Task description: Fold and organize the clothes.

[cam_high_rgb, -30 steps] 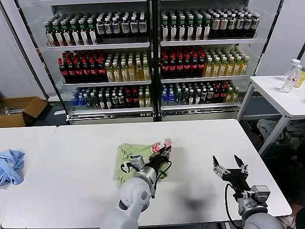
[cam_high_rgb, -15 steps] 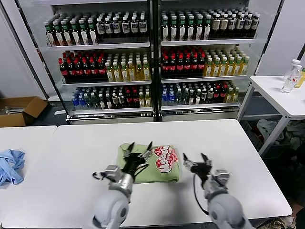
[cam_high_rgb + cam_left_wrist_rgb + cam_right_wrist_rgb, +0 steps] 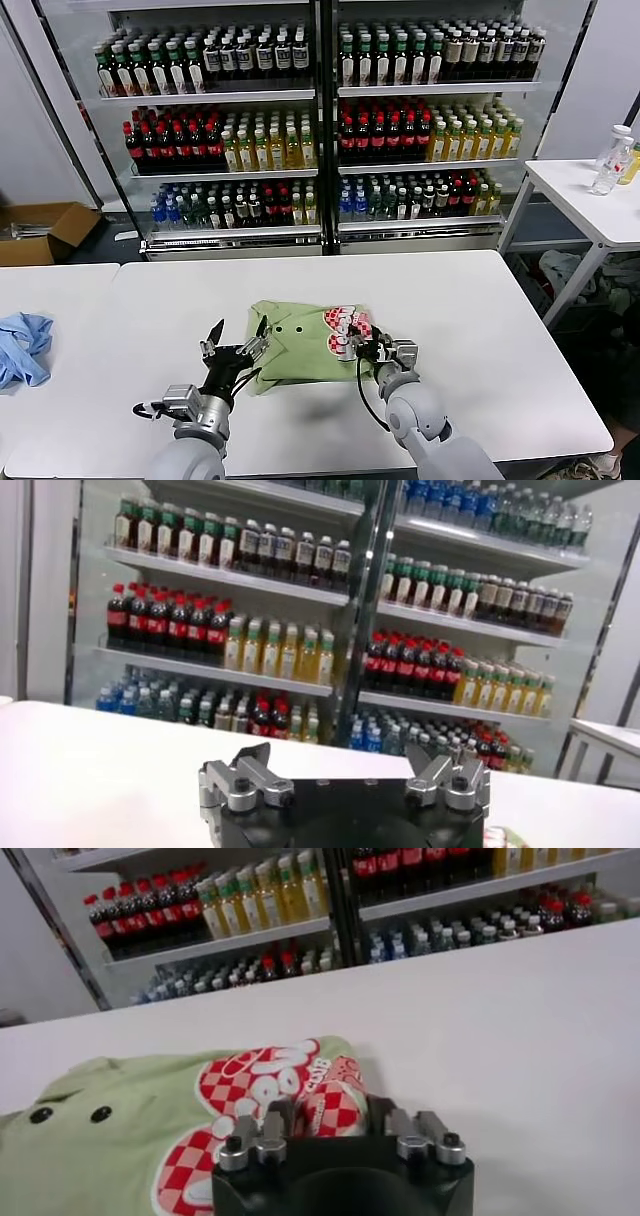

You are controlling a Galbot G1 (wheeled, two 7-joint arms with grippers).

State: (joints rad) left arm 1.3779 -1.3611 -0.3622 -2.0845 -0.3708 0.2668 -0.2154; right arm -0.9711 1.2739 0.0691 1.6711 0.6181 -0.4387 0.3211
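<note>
Head view: the folded polo shirt (image 3: pixel 310 343) is seen lying near the middle of the white table (image 3: pixel 480 300), its checkered print (image 3: pixel 347 331) turned toward the right gripper (image 3: pixel 368 349), which is closing on the shirt's right edge. The left gripper (image 3: pixel 235 345) is held beside the left edge, fingers spread. Left wrist view: spread fingers (image 3: pixel 245 778) and drink shelves (image 3: pixel 300 590) are shown. Right wrist view: the print and two buttons (image 3: pixel 70 1115) are revealed close up.
</note>
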